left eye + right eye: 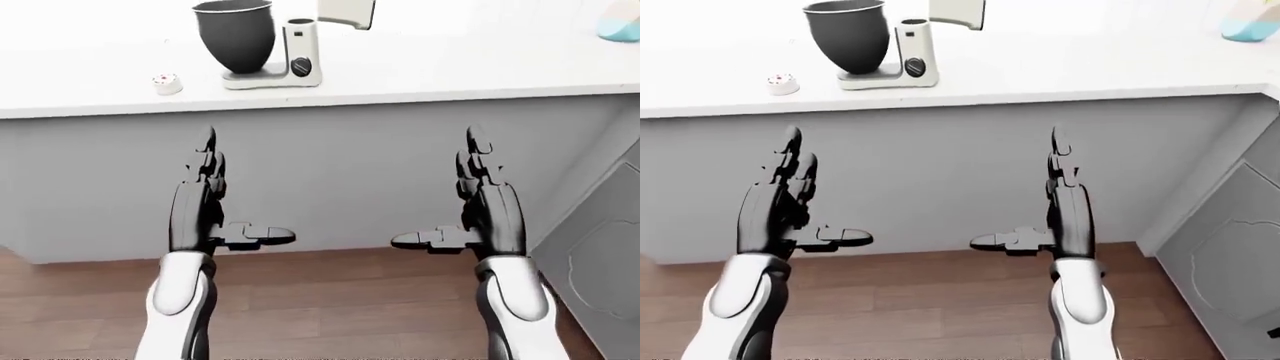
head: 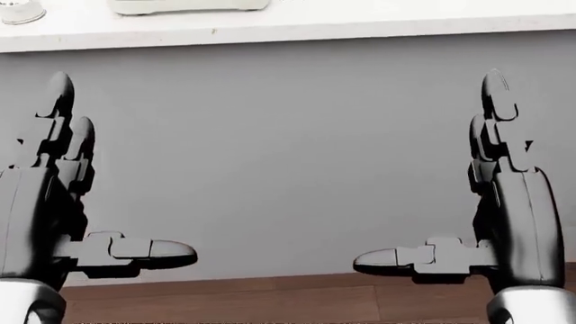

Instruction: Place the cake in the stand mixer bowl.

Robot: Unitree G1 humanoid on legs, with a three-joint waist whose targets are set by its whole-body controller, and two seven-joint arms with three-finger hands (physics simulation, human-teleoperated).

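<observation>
Scene left to right: small cake [image 1: 167,83], white with red dots on top, sits on the white counter [image 1: 450,71] near its near edge, toward the left end. Just to its right, apart from it, stands the stand mixer [image 1: 298,56] with its dark bowl [image 1: 236,34] on the base, bowl mouth open upward, mixer head tilted up and cut off by the top of the eye views. Far right corner of counter: a light blue object [image 1: 620,22], partly cropped, can't tell what. Below the counter edge, both arms are raised over the wood floor [image 1: 330,300], against the grey counter face. Left hand [image 1: 205,191]: fingers straight and pointing up, thumb stuck out sideways toward the middle, spread, holding nothing. Right hand [image 1: 485,195]: mirror pose, fingers up, thumb out toward the middle, spread, empty. Grey cabinet door [image 1: 600,262] at lower right. Key relation: cake lies up and slightly left of the left hand, well apart, on the counter above hand height; right hand is much farther off. Left hand looks like the one to reach. Cake looks round, no clear long axis. Bowl is just right of cake, so the carry is short. Nothing grasped yet; task looks unstarted.
</observation>
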